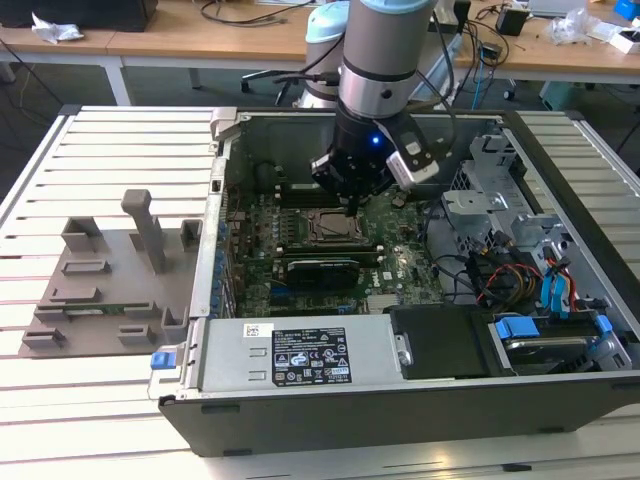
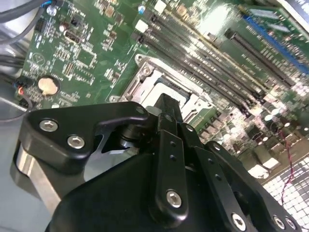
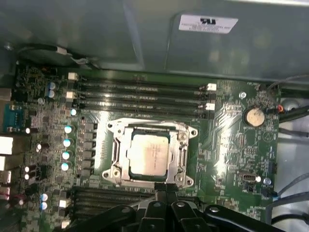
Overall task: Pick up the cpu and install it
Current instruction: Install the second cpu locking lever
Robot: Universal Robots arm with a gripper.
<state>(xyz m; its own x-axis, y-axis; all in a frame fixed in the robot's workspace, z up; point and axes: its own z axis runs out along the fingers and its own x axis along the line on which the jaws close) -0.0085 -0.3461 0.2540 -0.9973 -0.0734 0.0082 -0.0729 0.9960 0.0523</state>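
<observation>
While the arm hides the case's far wall, the gripper hangs beside the socket, fingers pressed together on nothing. Its linkage blocks much of the second wrist view. The cpu lies flat in the socket.

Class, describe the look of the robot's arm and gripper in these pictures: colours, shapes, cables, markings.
The arm is a thick silver-grey tube with pale blue joint caps. Below it sits a black wrist block with a small blue light and a white box on one side. Black cables trail behind. The gripper is matte black, built of flat linked bars fastened with silver screws.
</observation>
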